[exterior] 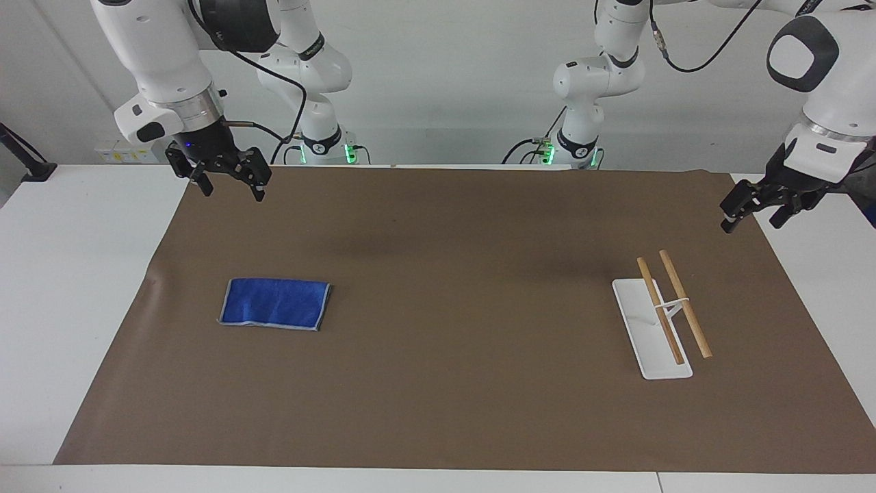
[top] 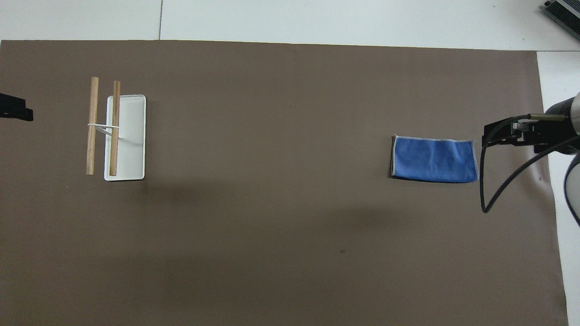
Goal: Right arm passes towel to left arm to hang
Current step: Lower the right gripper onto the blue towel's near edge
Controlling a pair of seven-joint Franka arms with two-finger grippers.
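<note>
The bright blue towel (exterior: 276, 303) lies flat and folded on the brown mat (exterior: 452, 383) toward the right arm's end; it also shows in the overhead view (top: 434, 159). My right gripper (exterior: 233, 194) hangs open and empty in the air over the mat's edge by the robots, well clear of the towel; it also shows in the overhead view (top: 494, 135). My left gripper (exterior: 751, 224) hangs open and empty over the mat's edge at the left arm's end; only its tip (top: 18, 113) shows in the overhead view.
A rack (exterior: 660, 322) with a white base and two wooden bars stands on the mat toward the left arm's end, also visible in the overhead view (top: 118, 131). White table (exterior: 75, 274) surrounds the mat.
</note>
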